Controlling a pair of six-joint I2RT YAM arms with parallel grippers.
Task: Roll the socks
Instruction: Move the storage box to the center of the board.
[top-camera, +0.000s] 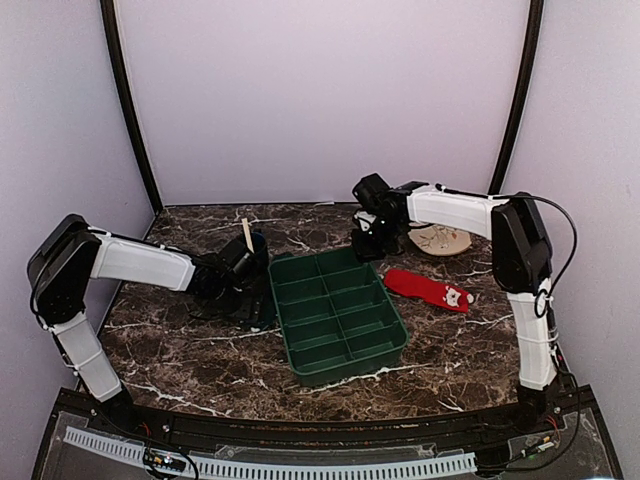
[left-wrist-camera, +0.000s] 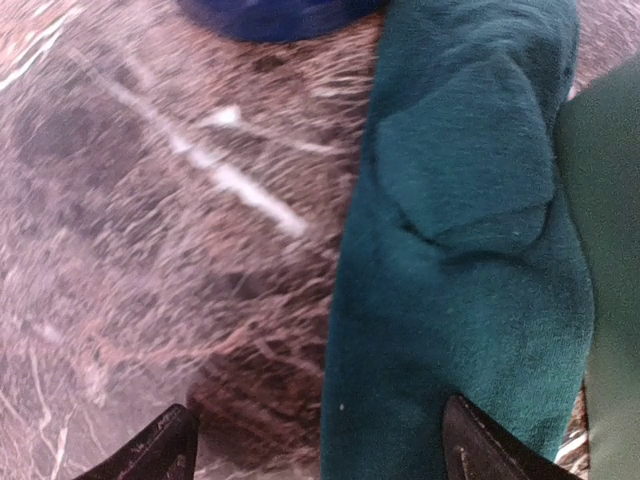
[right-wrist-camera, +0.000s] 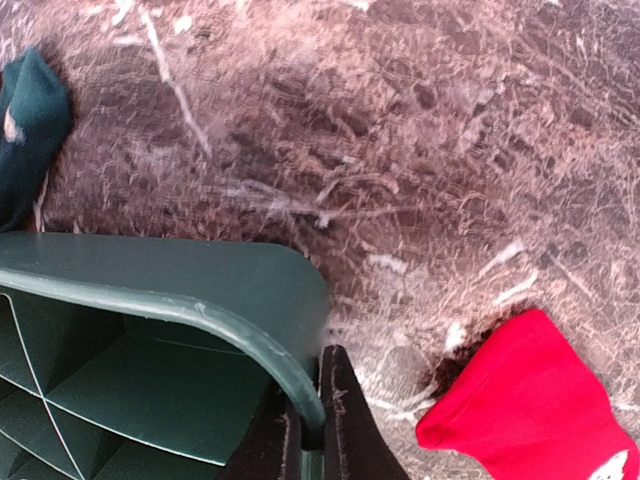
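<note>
Since neither sock is rolled yet, the work looks to be at its start. The teal sock (left-wrist-camera: 460, 250) lies flat on the tabletop (top-camera: 200, 350) and fills the right half of the left wrist view, close against the tray's left side. The red sock (top-camera: 430, 288) lies flat at centre right of the top view, just beside the tray's other side, with its white-patched end pointing lower right.

The left pincer (left-wrist-camera: 320, 440) hangs low over the teal sock with its jaws wide open and holds nothing. One finger is over bare marble at the lower left of its view and the other is over the fabric. The right pincer (right-wrist-camera: 322, 410) is closed on the rim of the tray (right-wrist-camera: 180, 290) at a rounded corner, at the bottom centre of the right wrist view. The red sock's end is near it at lower right.

As the tray sits between the two socks, the step in hand is probably to drag it clear so they can be brought together. The rim is thin, so a low, slow pull should keep it from slipping out of the jaws. The pull should go away from both socks so the tray wall does not snag or bunch the teal one.

The left pincer now straddles only the sock's edge, so it would do better to centre over the fabric before closing. Both arms should stay clear of the cup (top-camera: 255, 245) just above the left pincer and the plate (top-camera: 440, 240) at upper right.
</note>
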